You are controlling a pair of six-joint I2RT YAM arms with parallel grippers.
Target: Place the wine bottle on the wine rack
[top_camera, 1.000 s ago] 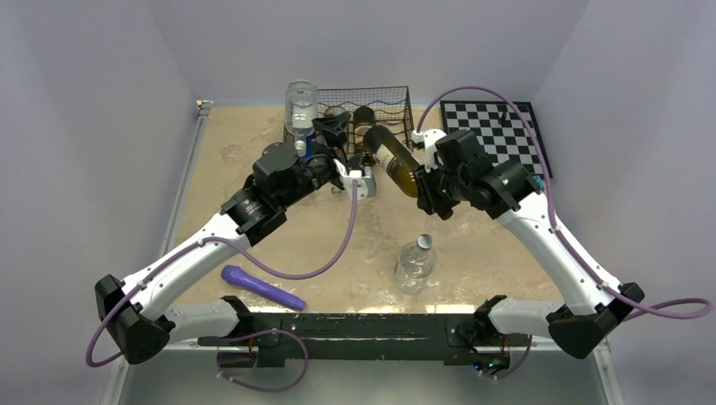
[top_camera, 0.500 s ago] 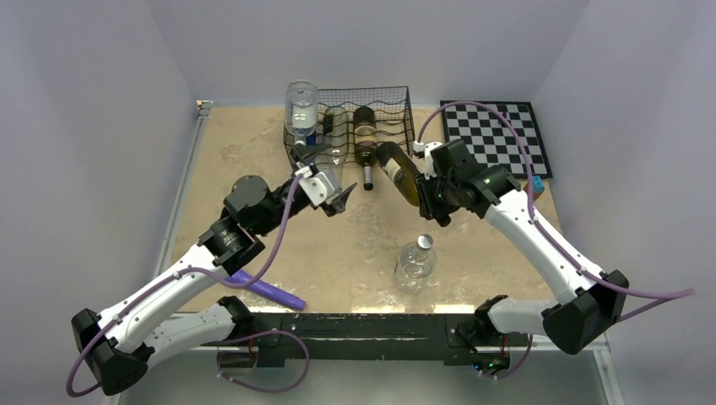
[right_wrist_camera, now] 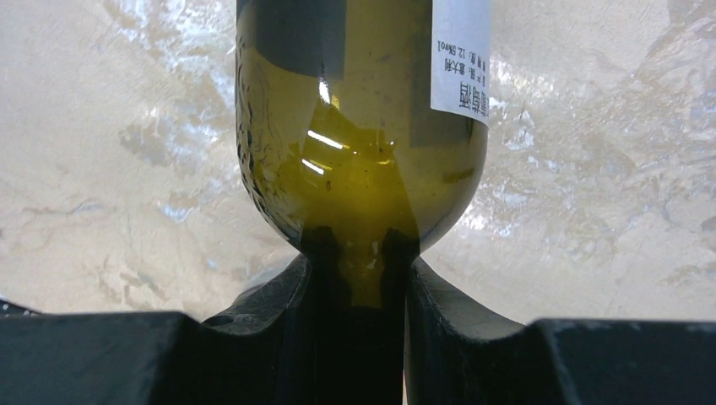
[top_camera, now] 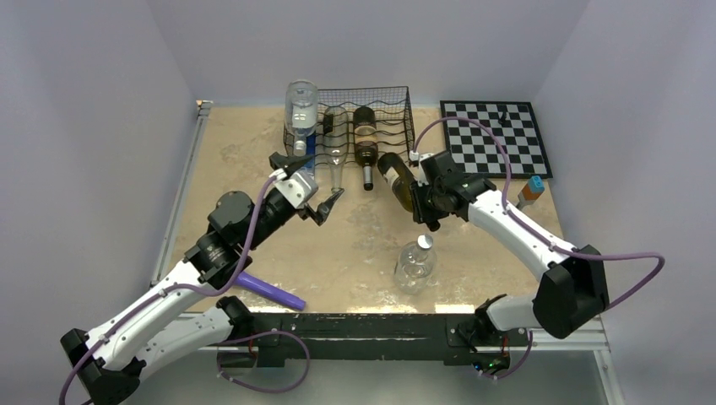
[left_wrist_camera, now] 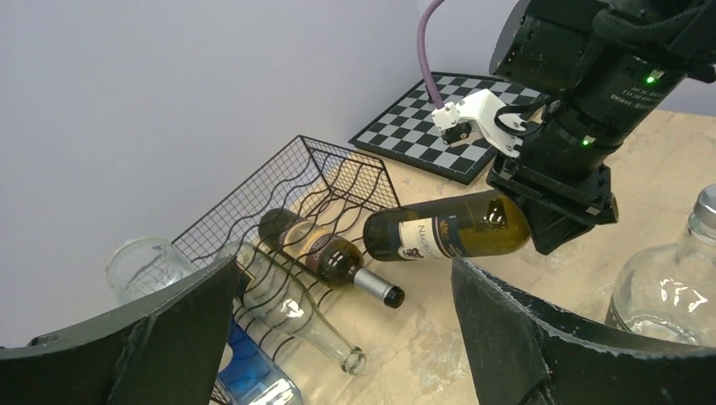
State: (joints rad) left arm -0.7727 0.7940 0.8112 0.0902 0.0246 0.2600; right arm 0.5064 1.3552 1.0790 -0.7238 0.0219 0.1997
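RACK WITHIN REACH: The right tool [right_wrist_camera: 359,291] pinches the neck of a green wine bottle [top_camera: 395,177], both fingers pressed onto the glass in the wrist view. It holds the bottle just near and right of the open front of the wine rack [top_camera: 390,114].

The bottle's long axis runs diagonally: base far-left, twd the rack; neck near-right, in the tool. It hangs approx level and, judging by the left wrist view, lifted off the desk [top_camera: 245,160]. Whether the base touches the wire can't be told from above.

Just right of the rack's middle lies a dark bottle [top_camera: 365,139] and left of it a clear bottle [top_camera: 336,152], necks pointing near. The slots at the right end look free; they lie far and a little right of the held base. The coming move prob. turns on swinging that axis from diagonal to straight near-far, then pushing base-first into a free slot w/o clipping the dark bottle's neck, just left of the base.

The right arm is plainly the nearer one: elbow by the desk's near right edge, forearm reaching far-left, wrist angled twd the rack. The left tool [top_camera: 325,205], fingers spread wide and holding nothing, hovers off the rack's near-left corner. Its arm stretches diagonally from the near-left base, apart from the wine bottle.
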